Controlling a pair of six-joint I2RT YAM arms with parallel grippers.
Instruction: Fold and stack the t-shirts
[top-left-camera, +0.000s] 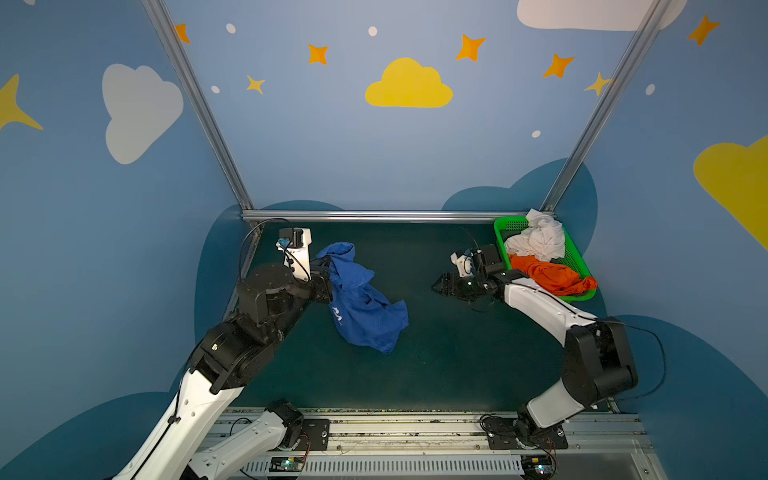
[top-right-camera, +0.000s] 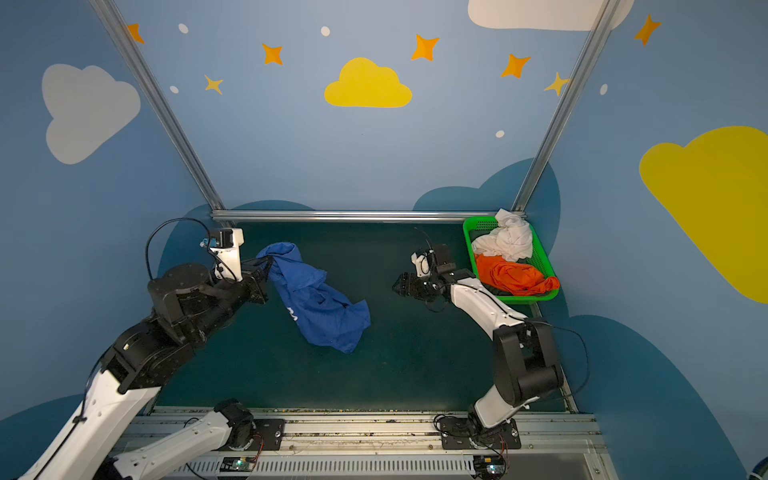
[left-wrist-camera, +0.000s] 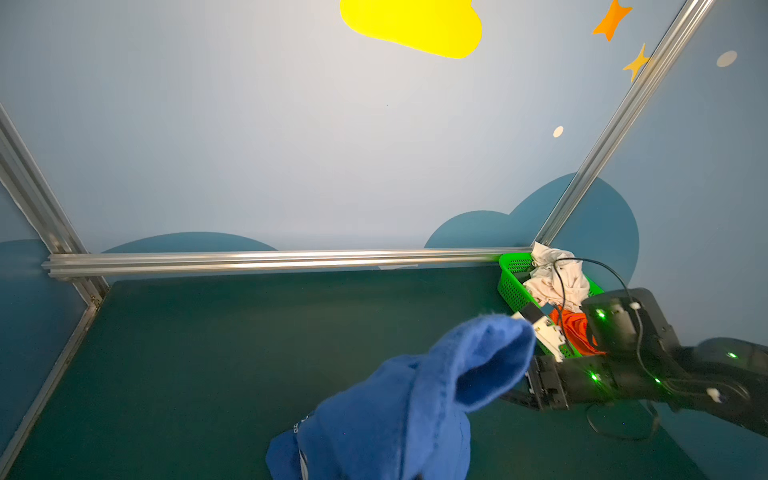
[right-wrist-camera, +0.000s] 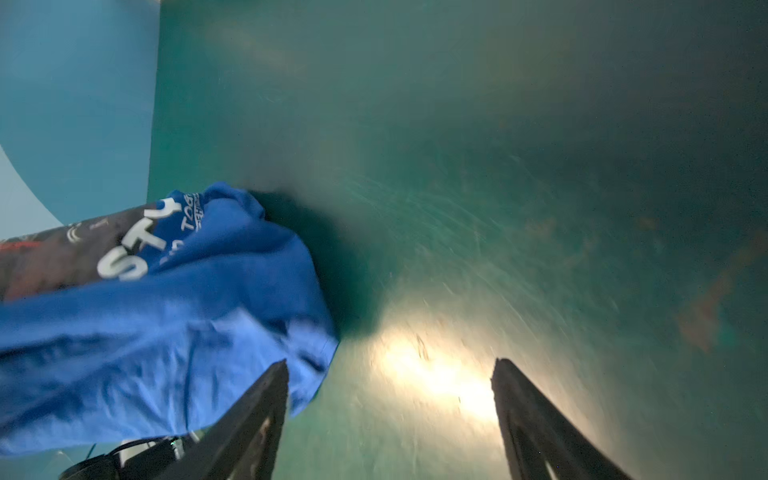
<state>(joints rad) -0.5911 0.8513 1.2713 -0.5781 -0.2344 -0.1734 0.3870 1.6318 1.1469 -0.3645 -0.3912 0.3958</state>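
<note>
Blue cloth is bunched in the clenched jaws of the left gripper (top-left-camera: 327, 266), which has a royal-blue t-shirt (top-left-camera: 361, 307) with white lettering pinched by one upper edge. The fingertips are buried in the fabric, and the left wrist view shows a lifted hump of that shirt (left-wrist-camera: 415, 395). From the grip the garment hangs down and trails toward the middle of the dark green mat (top-left-camera: 436, 357), crumpled, its far end resting on the surface. Both top views show this. Facing it from the other side, the right gripper (top-left-camera: 435, 286) is held over the mat with its two black fingers (right-wrist-camera: 257, 415) spread wide and nothing between them, only bare mat with a bright patch of light. The loose end of the shirt lies near one finger, though from above a gap shows between cloth and claw. Beyond that arm, in the far right corner, a green plastic mesh basket (top-left-camera: 500, 235) holds a crumpled white t-shirt (top-left-camera: 540, 243) and, nearer the front, a rumpled orange t-shirt (top-left-camera: 550, 276).
</note>
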